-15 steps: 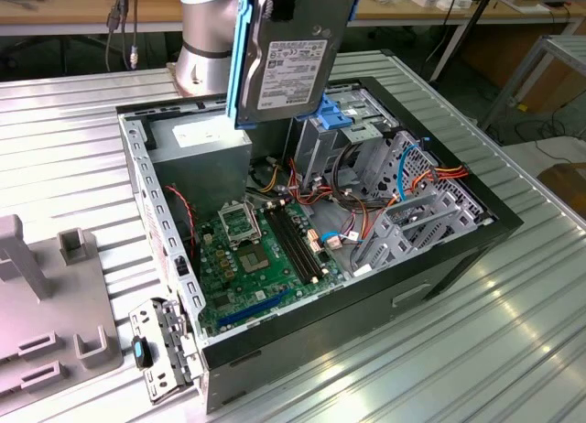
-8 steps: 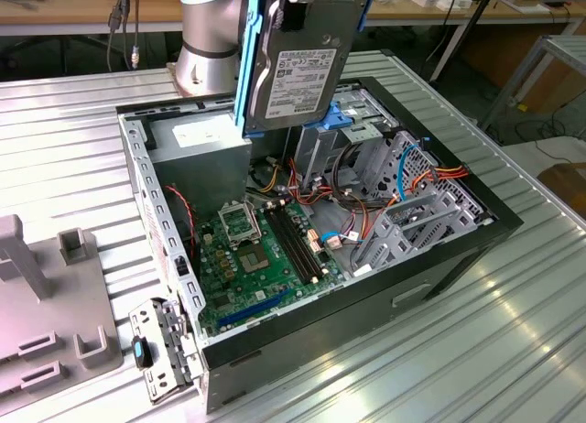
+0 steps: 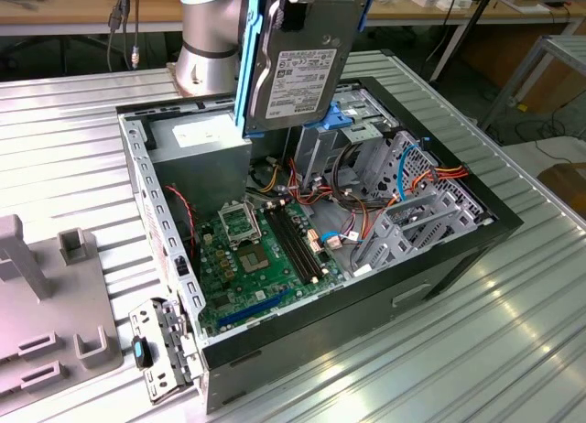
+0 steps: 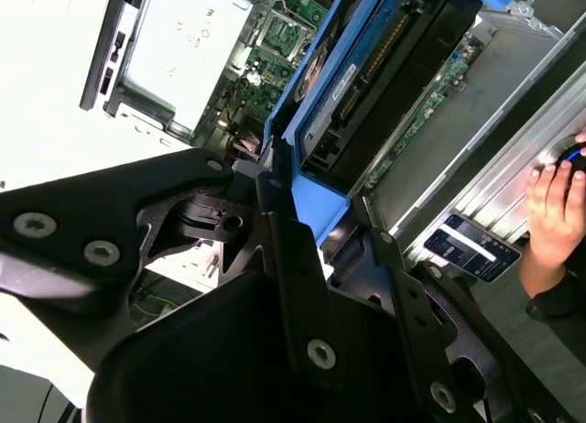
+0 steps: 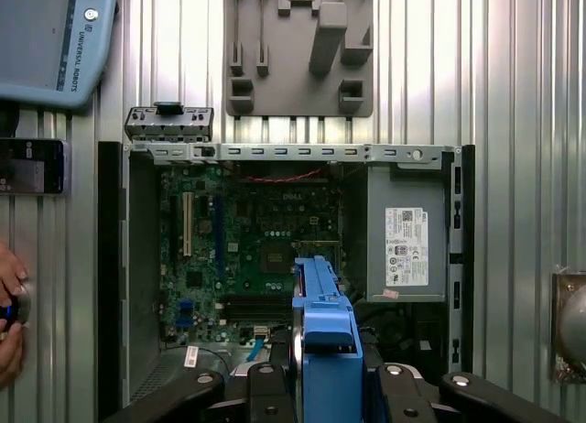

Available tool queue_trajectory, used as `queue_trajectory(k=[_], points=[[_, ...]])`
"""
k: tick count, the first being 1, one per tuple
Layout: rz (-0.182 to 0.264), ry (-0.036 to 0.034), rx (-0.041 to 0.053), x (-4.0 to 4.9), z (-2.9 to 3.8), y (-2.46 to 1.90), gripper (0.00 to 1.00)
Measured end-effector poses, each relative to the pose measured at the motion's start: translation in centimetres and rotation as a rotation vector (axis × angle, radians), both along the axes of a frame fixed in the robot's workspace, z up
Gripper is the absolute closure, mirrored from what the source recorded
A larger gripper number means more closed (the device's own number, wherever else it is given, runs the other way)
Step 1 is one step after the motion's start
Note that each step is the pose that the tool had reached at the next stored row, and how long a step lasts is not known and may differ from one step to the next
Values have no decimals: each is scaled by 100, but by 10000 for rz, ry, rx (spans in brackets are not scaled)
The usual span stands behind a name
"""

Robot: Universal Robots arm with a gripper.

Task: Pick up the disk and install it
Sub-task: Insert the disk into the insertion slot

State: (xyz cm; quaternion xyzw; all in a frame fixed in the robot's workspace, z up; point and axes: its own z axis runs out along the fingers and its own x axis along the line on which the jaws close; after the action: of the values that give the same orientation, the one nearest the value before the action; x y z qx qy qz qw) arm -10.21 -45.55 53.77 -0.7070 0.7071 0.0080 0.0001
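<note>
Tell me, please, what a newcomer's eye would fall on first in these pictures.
The disk in its bright blue carrier, held upright by the gripper, hangs above the open computer case. Below it, the green motherboard lies exposed, and a person's hand rests beside the case.

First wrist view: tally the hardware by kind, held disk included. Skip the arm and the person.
open computer case: 1
disk in its blue carrier, held over the case: 1
grey fixture plate: 1
teach pendant: 1
phone: 1
part with a round metallic face, at the right edge: 1
Total: 6
</note>
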Motion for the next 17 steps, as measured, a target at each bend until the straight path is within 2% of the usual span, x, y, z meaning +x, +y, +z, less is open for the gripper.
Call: queue_trajectory(k=[3,6,10,14,17], points=[[2,0,-1,1,-1,-13,63],[0,1,-2,0,-3,-57,63],[0,0,0,0,-8,-129,63],[1,0,-2,0,-12,-239,63],[0,0,-2,7,-18,-276,63]])
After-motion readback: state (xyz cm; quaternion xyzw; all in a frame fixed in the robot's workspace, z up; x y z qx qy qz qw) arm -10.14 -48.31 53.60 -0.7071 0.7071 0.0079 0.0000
